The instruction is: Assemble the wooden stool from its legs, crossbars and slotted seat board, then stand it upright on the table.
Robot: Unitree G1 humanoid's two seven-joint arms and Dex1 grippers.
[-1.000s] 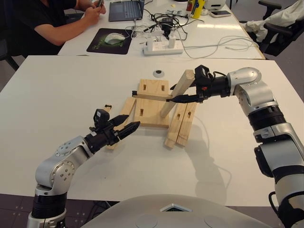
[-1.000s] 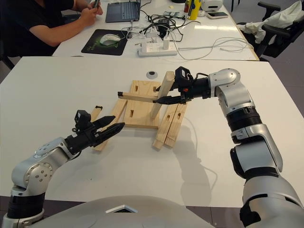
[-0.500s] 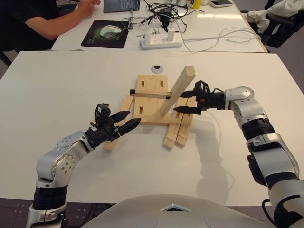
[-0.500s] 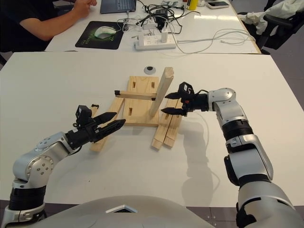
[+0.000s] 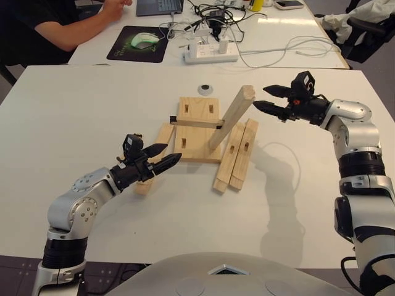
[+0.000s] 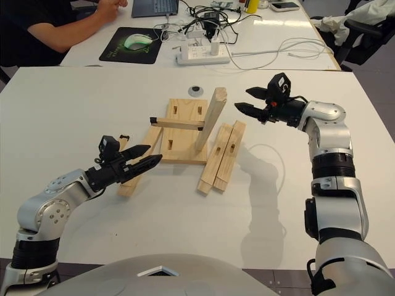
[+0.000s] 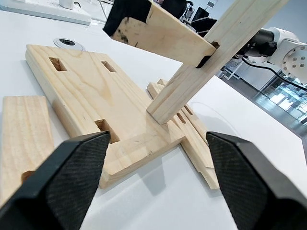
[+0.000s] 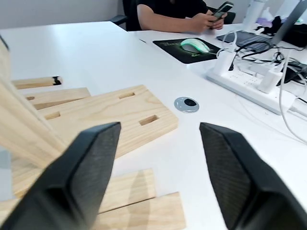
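Head camera first: the seat board (image 5: 196, 132) lies flat in the middle of the table (image 5: 92, 123), slots facing up. One leg (image 5: 232, 116) stands tilted at the board's right edge, with its top leaning off to the right. A thin crossbar (image 5: 192, 124) is plugged into that leg and pokes out to the left, hanging above the board. Two more legs (image 5: 237, 154) lie side by side just right of the board. A fourth leg (image 5: 164, 134) lies along its left side.

Your left gripper (image 5: 171, 154) hovers low over that fourth leg, spread apart and holding nothing. Your right gripper (image 5: 260, 97) is up in the air to the right of the tilted leg's top. It's near the leg but not touching, also spread wide and empty.

Left wrist camera: the two black fingers (image 7: 62, 187) sit wide apart with the near edge of the board showing between them. The tilted leg's foot sits on the board near that edge. Honestly, I can't tell if it's seated in a slot or just resting on the wood.

Right wrist camera: the fingers are apart again, framing the bare table past the board's far corner. A round grommet (image 8: 186, 103) sits just beyond the board. A power strip (image 8: 244, 88) and a mouse (image 8: 195, 44) are on the next table back.
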